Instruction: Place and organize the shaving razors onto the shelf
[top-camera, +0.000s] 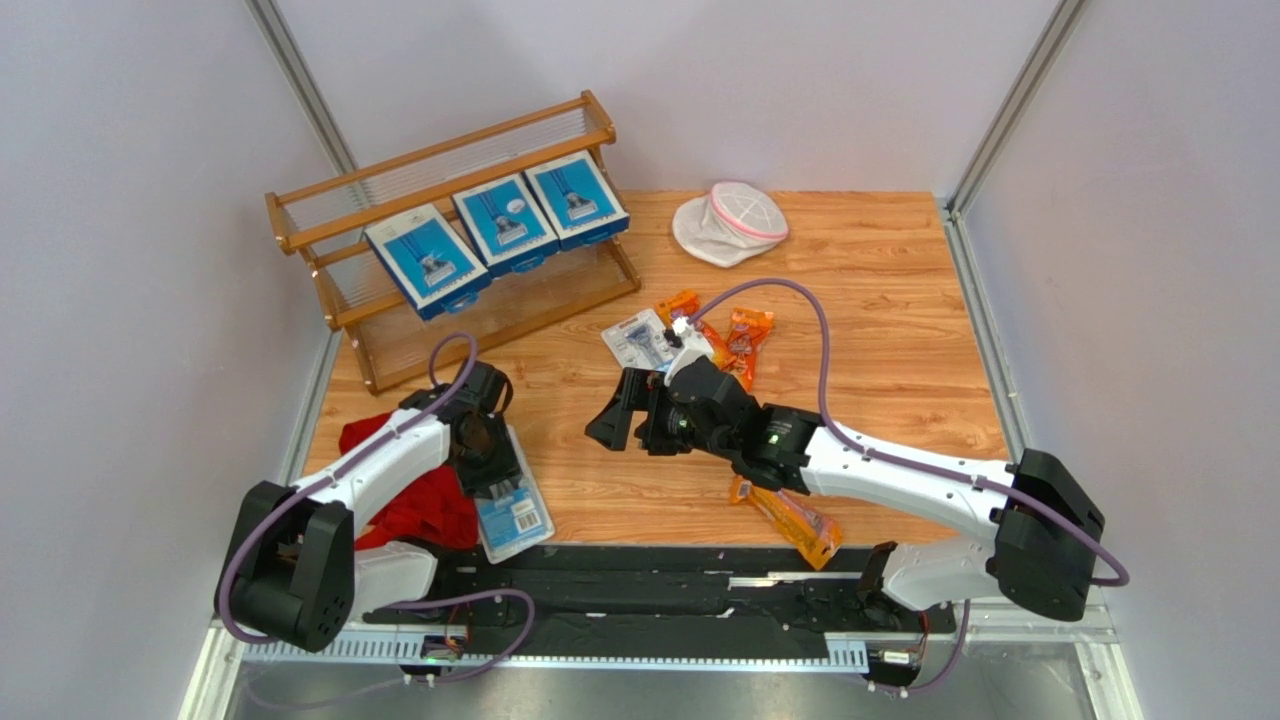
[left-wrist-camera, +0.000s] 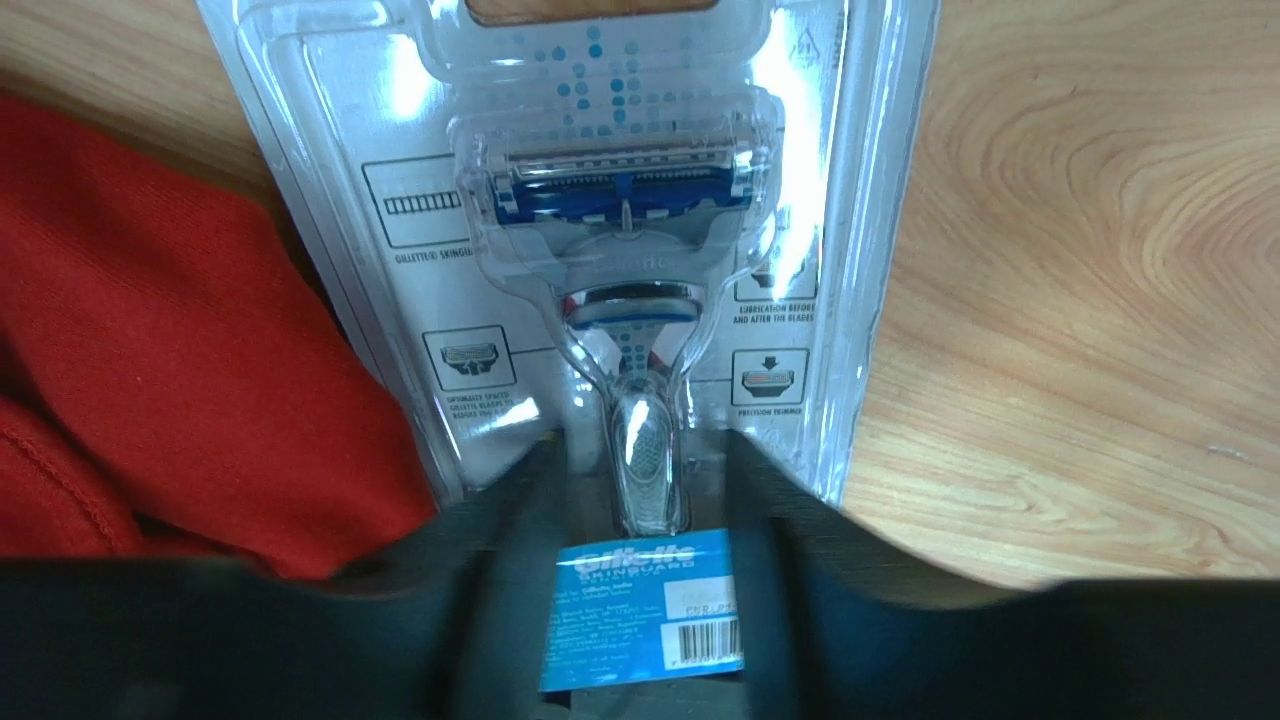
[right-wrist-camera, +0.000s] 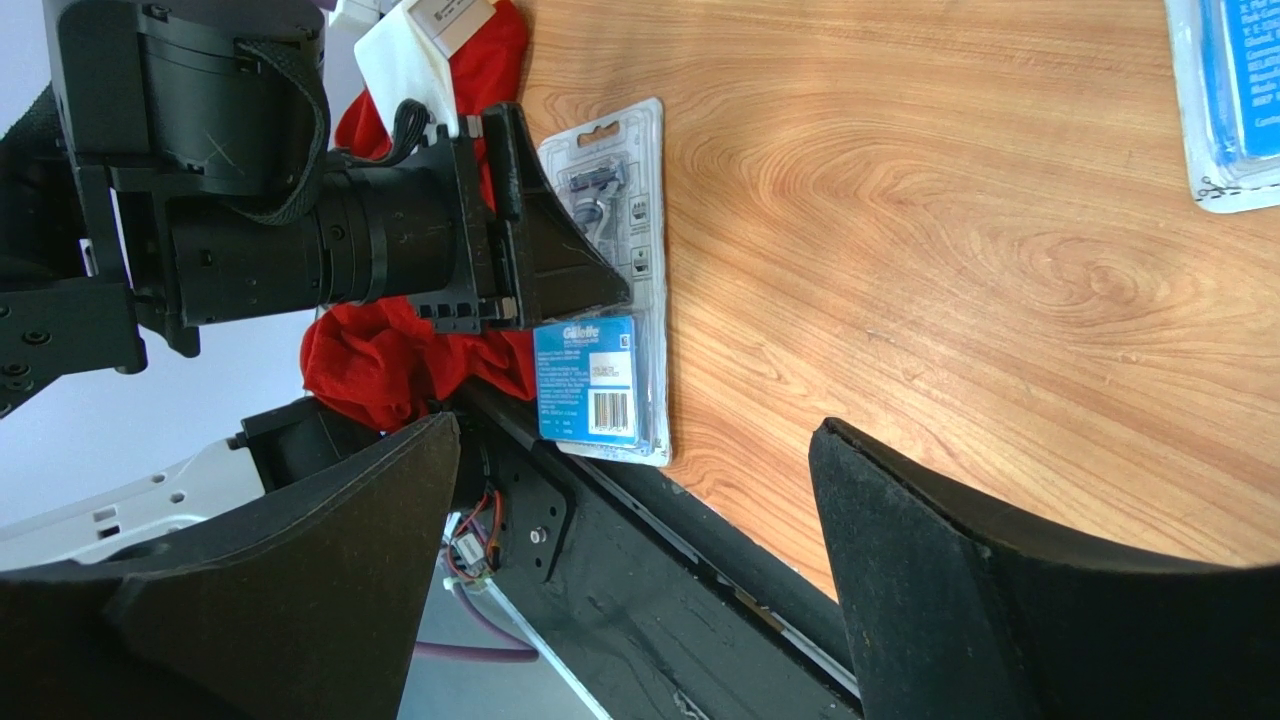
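The clear plastic blister pack with a blue label and a razor moulded inside (left-wrist-camera: 631, 300) lies flat at the near-left edge of the wooden table (top-camera: 902, 300). Its label end points toward the arm bases, and one long side lies against a crumpled red cloth (left-wrist-camera: 150, 375).

The left gripper (top-camera: 481, 443) is down over the label end. Its fingers (left-wrist-camera: 496, 555) stand partly apart, one on each side of the raised bubble over the razor handle. A gap shows between them and the bubble, so nothing is pinched yet.

The pack looks light and stiff but glossy, so it is likely to slip. Its thin flat rim gives little purchase against the table. The handle bubble, or the long edges across the narrow width, seems the better hold. A hard squeeze could dent the bubble.

The right gripper (top-camera: 619, 413) hovers over the middle of the table with its jaws spread wide and nothing between them.

Near the centre lie another blister pack (top-camera: 643, 342) and narrow orange bags (top-camera: 751, 330), with one more orange bag (top-camera: 789, 518) near the front edge.

At the far-left corner stands the brown wooden two-tier shelf (top-camera: 451, 158), with three flat blue boxes (top-camera: 508, 222) in a row on it.
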